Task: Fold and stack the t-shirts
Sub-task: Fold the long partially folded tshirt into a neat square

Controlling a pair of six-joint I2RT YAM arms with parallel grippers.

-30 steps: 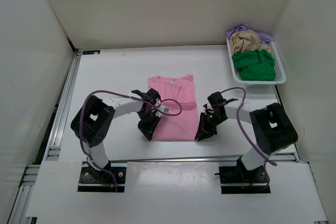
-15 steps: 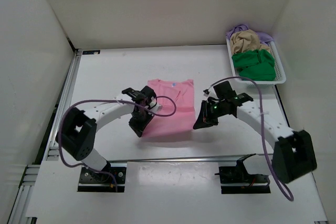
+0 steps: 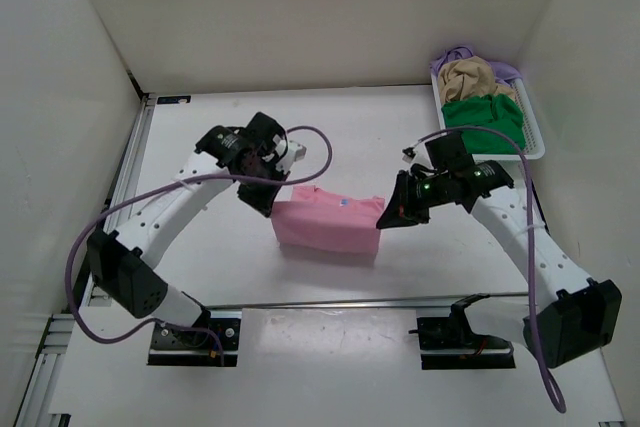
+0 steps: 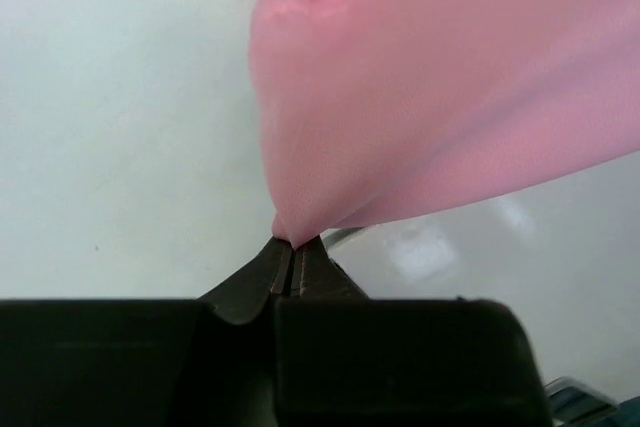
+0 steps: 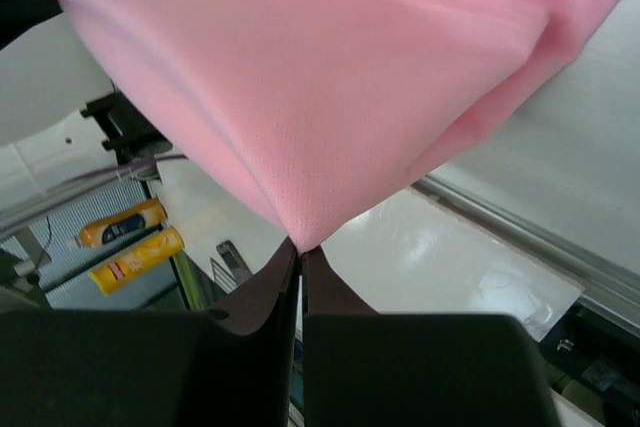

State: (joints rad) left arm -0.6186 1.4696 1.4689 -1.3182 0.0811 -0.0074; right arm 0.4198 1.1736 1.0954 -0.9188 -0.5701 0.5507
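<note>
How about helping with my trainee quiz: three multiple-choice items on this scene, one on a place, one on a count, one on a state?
1. Where is the basket? A. far right B. near left C. near middle
2. How many shirts are in it? A. one B. three C. five
3. The pink shirt is: A. lying untouched B. pinched by the left pincer and right pincer C. in the basket
Key: 1 A, it sits at the far right edge; 2 B, a green shirt, tan shirt and lavender shirt show; 3 B, both pincers are shut on its corners.
</note>
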